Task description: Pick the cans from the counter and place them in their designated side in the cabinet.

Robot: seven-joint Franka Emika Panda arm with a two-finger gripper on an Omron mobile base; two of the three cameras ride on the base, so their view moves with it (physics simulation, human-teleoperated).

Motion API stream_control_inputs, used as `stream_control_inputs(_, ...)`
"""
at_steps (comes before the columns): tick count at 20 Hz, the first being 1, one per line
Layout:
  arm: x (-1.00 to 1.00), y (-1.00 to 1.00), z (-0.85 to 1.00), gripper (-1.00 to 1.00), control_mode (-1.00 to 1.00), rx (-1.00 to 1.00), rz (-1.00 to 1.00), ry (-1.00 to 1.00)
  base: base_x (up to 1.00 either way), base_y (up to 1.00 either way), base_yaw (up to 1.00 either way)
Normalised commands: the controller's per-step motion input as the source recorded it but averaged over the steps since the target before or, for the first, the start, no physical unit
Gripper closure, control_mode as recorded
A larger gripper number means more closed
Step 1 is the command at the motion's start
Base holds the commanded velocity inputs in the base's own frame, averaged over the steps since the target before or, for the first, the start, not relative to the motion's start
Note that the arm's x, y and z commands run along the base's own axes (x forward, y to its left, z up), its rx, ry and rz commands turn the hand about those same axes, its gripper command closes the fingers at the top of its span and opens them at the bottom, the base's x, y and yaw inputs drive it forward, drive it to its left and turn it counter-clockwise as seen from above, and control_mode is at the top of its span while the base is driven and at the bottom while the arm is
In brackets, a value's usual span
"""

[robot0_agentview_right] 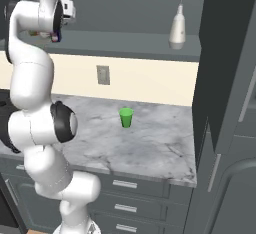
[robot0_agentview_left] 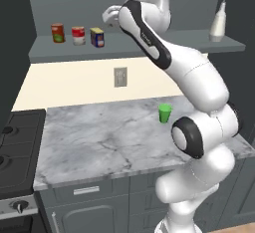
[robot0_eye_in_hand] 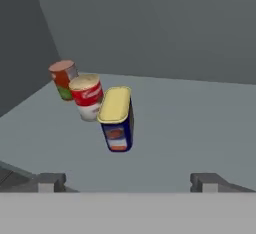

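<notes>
The two cans stand upright side by side on the left part of the cabinet shelf [robot0_agentview_left: 149, 45]: the red-and-white can [robot0_agentview_left: 78, 35] [robot0_eye_in_hand: 87, 97] and, right of it, the dark blue can with a yellow top [robot0_agentview_left: 97, 37] [robot0_eye_in_hand: 117, 120]. My gripper [robot0_agentview_left: 110, 18] [robot0_eye_in_hand: 128, 183] hovers just right of and above the blue can, in front of the shelf. It is open, with nothing between its fingertips [robot0_eye_in_hand: 50, 182]. In the hand view the blue can lies ahead, apart from both fingers. The marble counter [robot0_agentview_left: 109, 137] lies below.
A red can with a green label [robot0_agentview_left: 58, 33] [robot0_eye_in_hand: 63, 79] stands left of the two cans. A white bottle [robot0_agentview_left: 217, 23] [robot0_agentview_right: 177, 28] sits at the shelf's right end. A green cup [robot0_agentview_left: 165, 113] [robot0_agentview_right: 126, 117] stands on the counter, and the black stove [robot0_agentview_left: 15, 147] borders it on the left.
</notes>
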Motion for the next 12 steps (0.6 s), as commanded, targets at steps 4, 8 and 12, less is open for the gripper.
stream_control_inputs(4, -0.79, -0.47, -0.14, -1.00, -1.00, 0.09, 0.00, -0.20, 0.00, 0.00, 0.00)
stream_control_inputs(8, -0.81, -0.45, -0.13, -1.00, -1.00, 0.09, 0.00, -0.20, 0.00, 0.00, 0.00)
stream_control_inputs(12, -0.82, -0.43, -0.10, -1.00, -1.00, 0.09, 0.00, -0.20, 0.00, 0.00, 0.00)
